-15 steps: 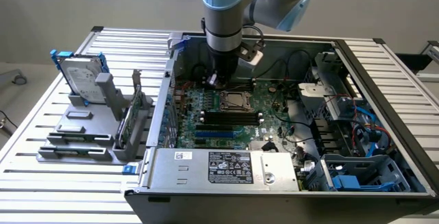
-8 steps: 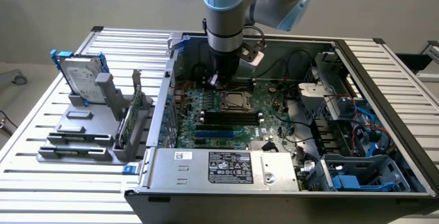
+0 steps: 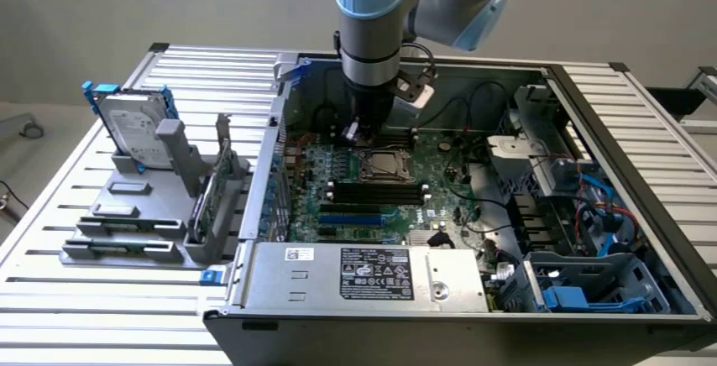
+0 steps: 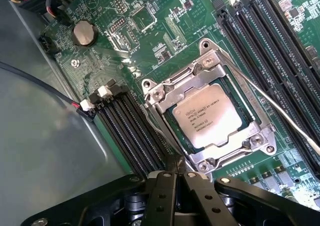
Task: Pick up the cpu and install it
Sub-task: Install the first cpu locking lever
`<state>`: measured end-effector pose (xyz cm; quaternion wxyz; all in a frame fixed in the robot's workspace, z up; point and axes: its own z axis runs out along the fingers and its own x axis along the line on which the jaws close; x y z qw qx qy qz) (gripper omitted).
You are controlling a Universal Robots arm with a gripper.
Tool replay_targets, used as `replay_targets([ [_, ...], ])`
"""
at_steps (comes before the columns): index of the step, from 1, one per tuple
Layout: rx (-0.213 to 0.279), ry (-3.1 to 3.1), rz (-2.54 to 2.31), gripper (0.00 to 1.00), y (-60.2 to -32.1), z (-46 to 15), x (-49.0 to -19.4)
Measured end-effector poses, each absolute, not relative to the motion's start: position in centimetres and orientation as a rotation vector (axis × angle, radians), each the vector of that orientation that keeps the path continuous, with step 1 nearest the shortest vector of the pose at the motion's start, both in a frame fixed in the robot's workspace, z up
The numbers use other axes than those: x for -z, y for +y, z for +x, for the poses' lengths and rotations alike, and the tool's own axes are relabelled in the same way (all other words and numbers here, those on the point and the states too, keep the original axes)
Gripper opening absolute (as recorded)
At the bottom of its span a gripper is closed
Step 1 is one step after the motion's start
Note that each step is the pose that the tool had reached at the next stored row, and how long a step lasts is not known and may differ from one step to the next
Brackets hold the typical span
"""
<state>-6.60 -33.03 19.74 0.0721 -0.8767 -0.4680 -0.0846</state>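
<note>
cpu (image 4: 210, 115) flat in the metal socket (image 4: 165, 93) amid the green motherboard (image 4: 150, 50), square, no long axis. just off the socket's edge, toward the exterior view's far left, gripper (image 4: 177, 172) clenched on nothing, clear of the chip.
</note>
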Motion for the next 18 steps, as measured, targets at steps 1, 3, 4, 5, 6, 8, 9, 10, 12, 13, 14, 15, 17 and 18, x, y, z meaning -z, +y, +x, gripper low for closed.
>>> replay_targets([
  [1,0.254,-1.406,-2.635,0.11,-33.03,-6.56,-19.72],
  [3,0.254,-1.405,-2.635,0.11,-33.02,-6.48,-19.69],
  [4,0.255,-1.405,-2.636,0.11,-33.02,-6.45,-19.67],
  [5,0.255,-1.404,-2.636,0.11,-33.02,-6.41,-19.66],
  [6,0.254,-1.404,-2.636,0.11,-33.02,-6.38,-19.65],
  [8,0.255,-1.403,-2.636,0.11,-33.02,-6.30,-19.62],
  [9,0.255,-1.403,-2.637,0.11,-33.02,-6.27,-19.61],
  [10,0.255,-1.403,-2.637,0.11,-33.02,-6.24,-19.60],
  [12,0.255,-1.402,-2.637,0.11,-33.01,-6.17,-19.57],
  [13,0.255,-1.401,-2.638,0.11,-33.01,-6.13,-19.56],
  [14,0.255,-1.401,-2.638,0.11,-33.01,-6.10,-19.55],
  [15,0.255,-1.401,-2.638,0.11,-33.00,-6.06,-19.54],
  [17,0.255,-1.400,-2.638,0.11,-33.00,-6.00,-19.53],
  [18,0.255,-1.400,-2.639,0.11,-32.99,-5.97,-19.53],
])
